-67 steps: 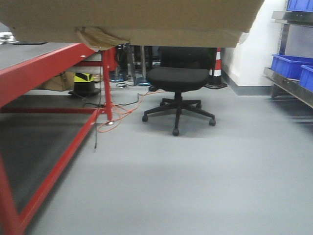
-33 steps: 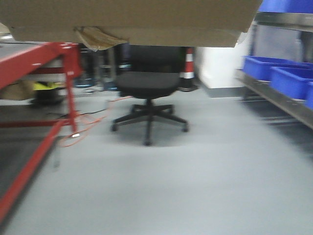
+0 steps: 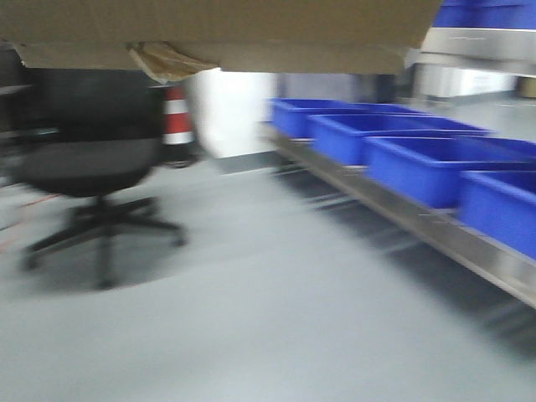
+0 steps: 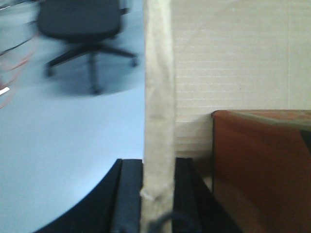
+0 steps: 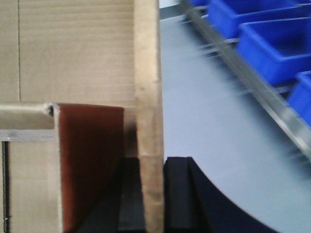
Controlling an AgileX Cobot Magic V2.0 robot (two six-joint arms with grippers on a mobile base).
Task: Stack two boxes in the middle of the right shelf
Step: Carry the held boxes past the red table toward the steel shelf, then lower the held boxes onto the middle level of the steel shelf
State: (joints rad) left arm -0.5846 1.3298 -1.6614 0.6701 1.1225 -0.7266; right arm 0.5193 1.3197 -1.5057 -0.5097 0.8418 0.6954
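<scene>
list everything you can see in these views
cardboard box: one, brown, top of front view
tape: one strip, beige, peeling off box's bottom edge
panel: one, reddish-brown, inside box, unclear what
office chair: one, black, floor left
traffic cone: one, red-white, behind chair
bins: at least four, blue, on shelf
shelf: one, steel, right
left gripper: one, black, clamped on box wall
right gripper: one, black, clamped on box wall

A cardboard box (image 3: 218, 21) spanned the top, tape (image 3: 167, 60) peeling; office chair (image 3: 92, 163) stood left, blue bins (image 3: 419, 155) on the shelf (image 3: 469, 247) right.
</scene>
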